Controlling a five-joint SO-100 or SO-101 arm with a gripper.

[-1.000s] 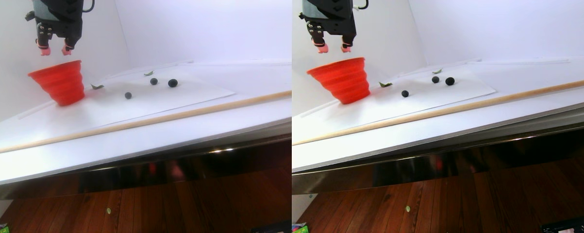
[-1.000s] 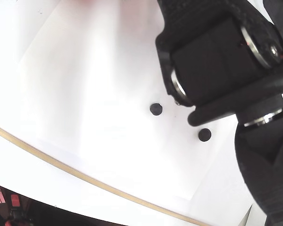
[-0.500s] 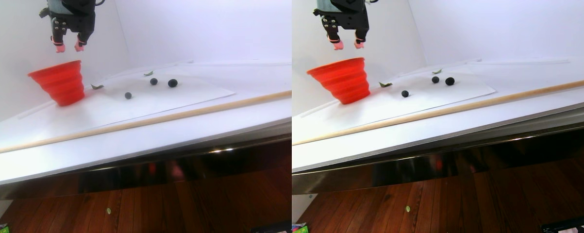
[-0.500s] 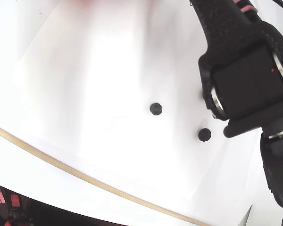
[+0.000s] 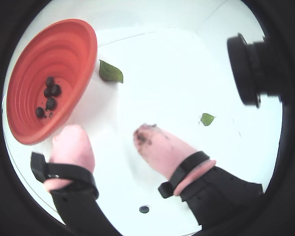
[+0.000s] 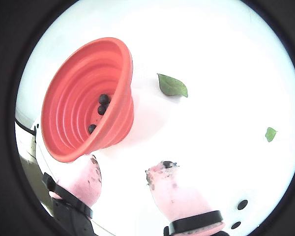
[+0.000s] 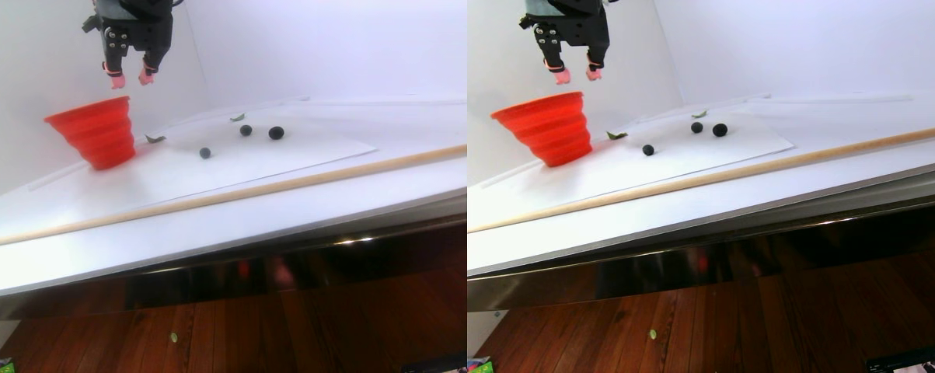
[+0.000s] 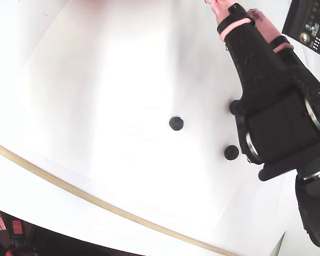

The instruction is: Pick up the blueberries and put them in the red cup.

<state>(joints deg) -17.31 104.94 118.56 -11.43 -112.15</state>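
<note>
Blueberries [image 5: 49, 96] were seen sitting at the bottom of the red cup [image 5: 69, 49] in both wrist views, a small dark cluster of four or so. More dark berries were left out on the white sheet [image 7: 296, 151]: three loose berries [image 7: 276, 133] in the stereo pair view, well off to the right of the cup there. Three of them were caught in the fixed view [image 8: 176, 123], with the arm [image 8: 277, 117] hanging over the right side of the picture.

The gripper [image 5: 108, 142] was held up in the air, above and slightly right of the cup rim in the stereo pair view, with nothing between its pink fingertips [image 5: 155, 145]. The jaws were spread apart, a clear gap of bare sheet showing between them. Dark smudges were noticed on the pink pads. The berries in the cup were off to the upper left of the gripper in a wrist view.

Two green leaves [image 5: 110, 73] were scattered on the sheet, one just beside the cup. A wooden rod [image 7: 226, 196] was laid along the table nearer the front edge.
</note>
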